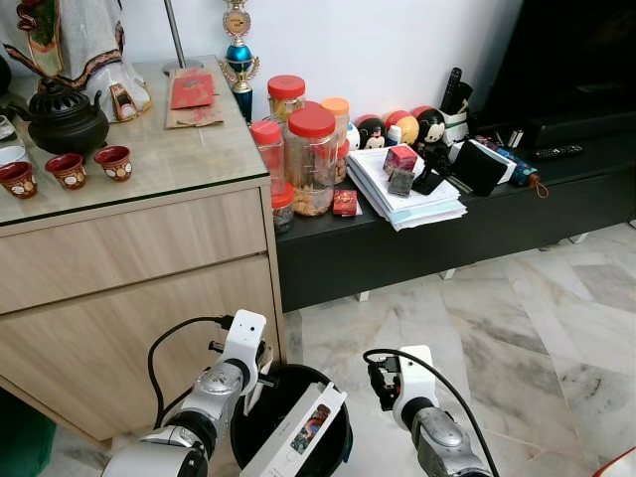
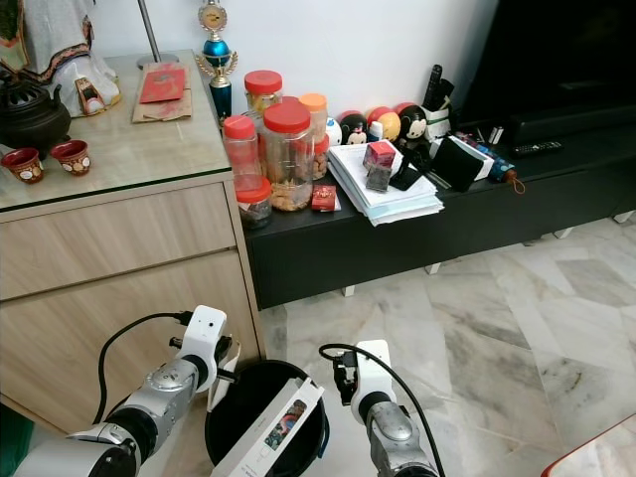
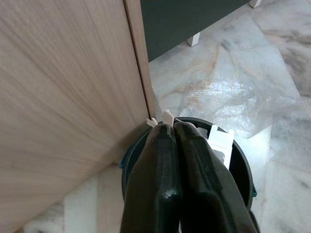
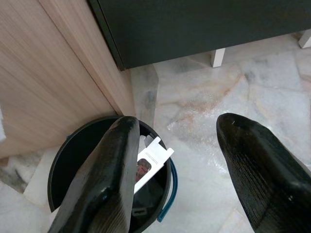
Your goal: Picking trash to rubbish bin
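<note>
On the left stands a wooden cabinet (image 1: 139, 288) with a glass tabletop (image 1: 169, 154) carrying a dark teapot (image 1: 62, 117), small red cups (image 1: 68, 169) and red packets (image 1: 192, 89). Near its lower right corner, the left hand (image 3: 172, 127) hangs over the far-left rim of the black bin (image 1: 260, 393) on the marble floor (image 1: 517, 328), its two fingers clenched together with small white scraps (image 3: 167, 116) showing at their tips. A white card package (image 1: 298, 432) leans in the bin, one end poking above the rim. Just right of the bin hovers the right hand (image 4: 180, 145), fingers spread apart and released, holding nothing. Farther back, on the low black shelf (image 1: 417, 243), stand red-lidded jars (image 1: 310, 159), a stack of papers (image 1: 407, 194) and round dolls (image 1: 407, 127).
</note>
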Motion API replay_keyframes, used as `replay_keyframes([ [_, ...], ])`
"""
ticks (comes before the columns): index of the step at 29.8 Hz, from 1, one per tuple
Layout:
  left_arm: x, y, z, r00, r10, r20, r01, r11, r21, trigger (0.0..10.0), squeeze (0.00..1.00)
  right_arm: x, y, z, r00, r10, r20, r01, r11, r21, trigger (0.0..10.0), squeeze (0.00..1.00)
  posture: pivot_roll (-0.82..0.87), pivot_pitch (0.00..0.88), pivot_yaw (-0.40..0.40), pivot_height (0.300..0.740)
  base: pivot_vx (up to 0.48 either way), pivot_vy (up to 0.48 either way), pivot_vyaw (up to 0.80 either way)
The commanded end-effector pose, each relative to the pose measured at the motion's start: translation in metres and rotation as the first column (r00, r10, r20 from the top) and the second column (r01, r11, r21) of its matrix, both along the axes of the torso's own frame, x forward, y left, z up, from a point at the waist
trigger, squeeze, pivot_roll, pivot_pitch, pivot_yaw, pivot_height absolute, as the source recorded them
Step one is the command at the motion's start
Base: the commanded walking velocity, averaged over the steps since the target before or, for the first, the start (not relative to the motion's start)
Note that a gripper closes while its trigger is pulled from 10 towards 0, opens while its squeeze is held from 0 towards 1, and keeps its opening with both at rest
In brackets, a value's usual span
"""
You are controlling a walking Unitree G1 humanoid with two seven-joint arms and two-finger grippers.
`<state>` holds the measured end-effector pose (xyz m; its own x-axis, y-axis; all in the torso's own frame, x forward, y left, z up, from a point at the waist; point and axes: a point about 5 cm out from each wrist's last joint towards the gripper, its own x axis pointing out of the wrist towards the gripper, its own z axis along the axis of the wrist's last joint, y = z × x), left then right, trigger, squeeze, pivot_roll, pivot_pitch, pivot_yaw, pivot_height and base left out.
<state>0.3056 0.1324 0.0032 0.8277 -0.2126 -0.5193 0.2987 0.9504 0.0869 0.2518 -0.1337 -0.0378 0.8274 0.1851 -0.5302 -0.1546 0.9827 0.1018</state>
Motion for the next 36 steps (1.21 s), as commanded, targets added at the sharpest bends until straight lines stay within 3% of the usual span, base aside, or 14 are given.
replay_keyframes([
  [1,0.004,-0.003,0.004,1.0,-0.016,0.001,0.016,1.0,0.012,10.0,1.0,0.003,-0.001,0.003,1.0,-0.008,0.018,0.008,1.0,0.008,10.0,0.0,-0.06,0.053,-0.045,0.74,0.0,0.0,0.0],
  [14,0.007,0.0,0.006,1.0,-0.007,0.013,0.006,1.0,0.023,10.0,1.0,-0.005,-0.006,-0.003,1.0,-0.022,-0.007,0.022,1.0,0.004,10.0,0.0,-0.06,0.058,-0.048,0.74,0.0,0.0,0.0],
  [15,0.005,0.002,0.005,1.0,-0.006,0.008,0.006,1.0,0.03,10.0,0.0,-0.006,-0.006,-0.004,1.0,-0.025,-0.011,0.025,1.0,0.003,10.0,0.0,-0.05,0.058,-0.047,0.74,0.0,0.0,0.0],
  [20,-0.008,0.015,-0.009,0.999,0.035,-0.035,-0.033,0.998,0.051,10.0,0.0,-0.013,-0.009,-0.01,0.998,-0.04,-0.049,0.04,0.999,-0.005,10.0,0.0,-0.05,0.059,-0.042,0.74,0.0,0.0,0.0],
  [24,-0.029,0.035,-0.027,0.989,0.115,-0.095,-0.106,0.989,0.104,10.0,0.0,-0.023,-0.011,-0.017,0.994,-0.052,-0.092,0.051,0.999,-0.014,10.0,0.0,-0.04,0.063,-0.04,0.74,0.0,0.0,0.0],
  [25,-0.041,0.048,-0.036,0.977,0.175,-0.121,-0.16,0.979,0.123,10.0,0.0,-0.029,-0.014,-0.022,0.991,-0.059,-0.118,0.057,0.998,-0.021,10.0,0.0,-0.04,0.063,-0.04,0.74,0.0,0.0,0.0],
  [27,-0.052,0.057,-0.043,0.966,0.221,-0.136,-0.202,0.969,0.146,10.0,0.0,-0.034,-0.016,-0.025,0.989,-0.063,-0.137,0.059,0.998,-0.03,10.0,0.0,-0.05,0.062,-0.038,0.74,0.0,0.0,0.0],
  [28,-0.065,0.071,-0.05,0.939,0.309,-0.152,-0.285,0.945,0.16,10.0,0.0,-0.039,-0.017,-0.028,0.986,-0.067,-0.152,0.062,0.997,-0.038,10.0,0.0,-0.05,0.062,-0.038,0.74,0.0,0.0,0.0],
  [29,-0.065,0.071,-0.05,0.939,0.309,-0.152,-0.285,0.945,0.16,10.0,0.0,-0.039,-0.017,-0.028,0.986,-0.067,-0.152,0.062,0.997,-0.038,10.0,0.0,-0.05,0.062,-0.038,0.74,0.0,0.0,0.0],
  [33,-0.095,0.092,-0.064,0.87,0.451,-0.201,-0.429,0.892,0.142,10.0,0.0,-0.044,-0.02,-0.031,0.983,-0.082,-0.167,0.076,0.996,-0.041,10.0,0.0,-0.05,0.053,-0.026,0.74,0.0,0.0,0.0],
  [36,-0.106,0.093,-0.07,0.859,0.463,-0.22,-0.443,0.886,0.136,10.0,0.0,-0.047,-0.02,-0.033,0.979,-0.091,-0.181,0.083,0.995,-0.047,10.0,0.0,-0.05,0.041,-0.019,0.74,0.0,0.0,0.0],
])
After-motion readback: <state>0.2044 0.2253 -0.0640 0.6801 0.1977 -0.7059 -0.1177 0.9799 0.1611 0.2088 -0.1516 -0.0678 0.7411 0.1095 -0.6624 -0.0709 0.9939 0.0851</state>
